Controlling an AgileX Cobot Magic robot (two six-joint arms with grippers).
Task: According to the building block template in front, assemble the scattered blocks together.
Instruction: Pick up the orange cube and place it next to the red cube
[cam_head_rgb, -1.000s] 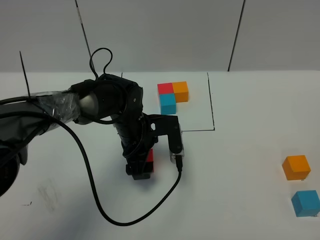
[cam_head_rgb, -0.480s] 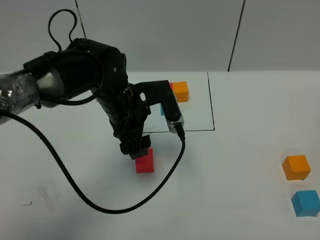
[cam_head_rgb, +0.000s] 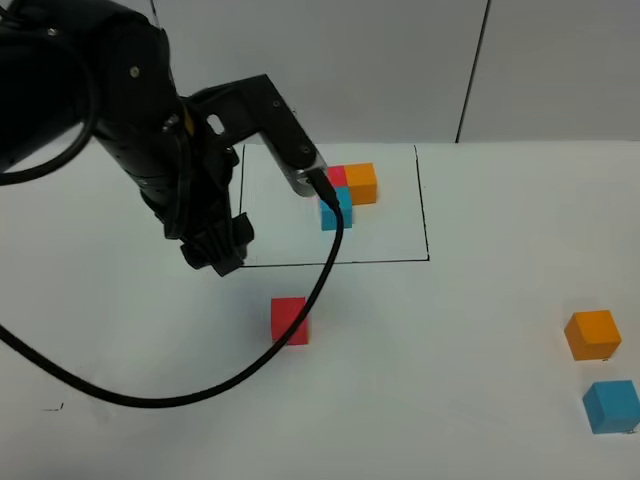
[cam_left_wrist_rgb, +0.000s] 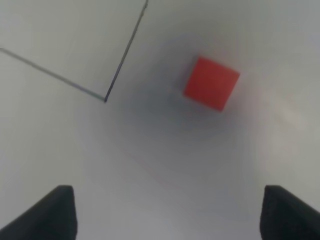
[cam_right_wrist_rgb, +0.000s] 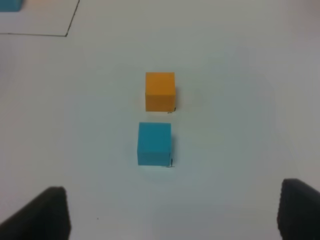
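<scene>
The template, a tight L of an orange cube (cam_head_rgb: 361, 183), a light blue cube (cam_head_rgb: 337, 208) and a partly hidden red cube (cam_head_rgb: 337, 175), sits at the back inside the black outline. Of the scattered blocks, the red cube (cam_head_rgb: 289, 320) (cam_left_wrist_rgb: 211, 83) lies alone at mid-table. The orange cube (cam_head_rgb: 592, 334) (cam_right_wrist_rgb: 160, 91) and the blue cube (cam_head_rgb: 611, 405) (cam_right_wrist_rgb: 154, 143) lie close together at the right edge. My left gripper (cam_head_rgb: 215, 250) (cam_left_wrist_rgb: 172, 215) hangs open above the table, up and left of the red cube, holding nothing. My right gripper (cam_right_wrist_rgb: 175, 215) hovers open over the orange and blue pair.
A thin black rectangle outline (cam_head_rgb: 425, 258) marks the template area on the white table. The left arm's black cable (cam_head_rgb: 200, 395) loops down past the red cube, crossing the table's front left. A corner of the template's blue cube (cam_right_wrist_rgb: 10, 5) shows in the right wrist view.
The left arm has lifted off the red cube and swung up toward the back left. The red cube stays where it was on the table. The right side has not moved.
</scene>
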